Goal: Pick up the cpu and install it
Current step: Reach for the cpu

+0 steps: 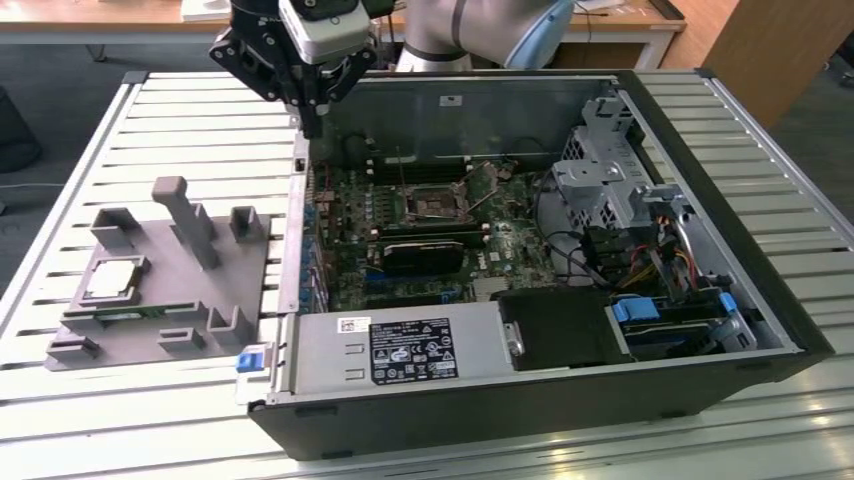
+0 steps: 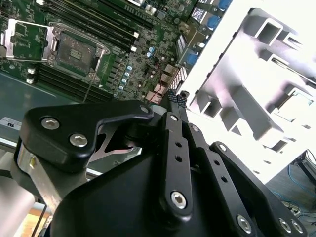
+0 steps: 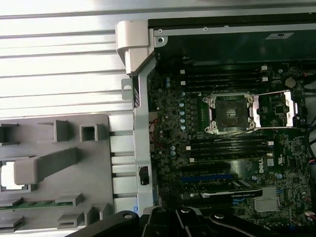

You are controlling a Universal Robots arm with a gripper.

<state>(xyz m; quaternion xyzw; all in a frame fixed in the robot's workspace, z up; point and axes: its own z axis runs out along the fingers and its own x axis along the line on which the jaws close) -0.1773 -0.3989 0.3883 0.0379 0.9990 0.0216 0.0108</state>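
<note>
The cpu [image 1: 112, 279], a flat silvery square, lies in a recess of the grey holder block [image 1: 174, 300] on the slatted table, at the exterior view's left. My gripper [image 1: 312, 125] hangs above the back end of the open computer case's left wall [image 1: 296, 250], well away from the cpu. Its black fingers are shut with nothing between them, as the second wrist view's gripper [image 2: 177, 96] also shows. The motherboard socket [image 1: 434, 205] stands open with its metal frame lifted, seen in both wrist views [image 2: 74, 52] [image 3: 231, 112]. A pale corner of the cpu [image 3: 9, 177] shows in the first wrist view.
A long green memory stick [image 1: 127, 312] lies in the holder near the cpu. Inside the case are a graphics card [image 1: 420, 252], a power supply [image 1: 394, 350] and a drive cage [image 1: 601, 165]. Upright posts [image 1: 187, 220] rise from the holder.
</note>
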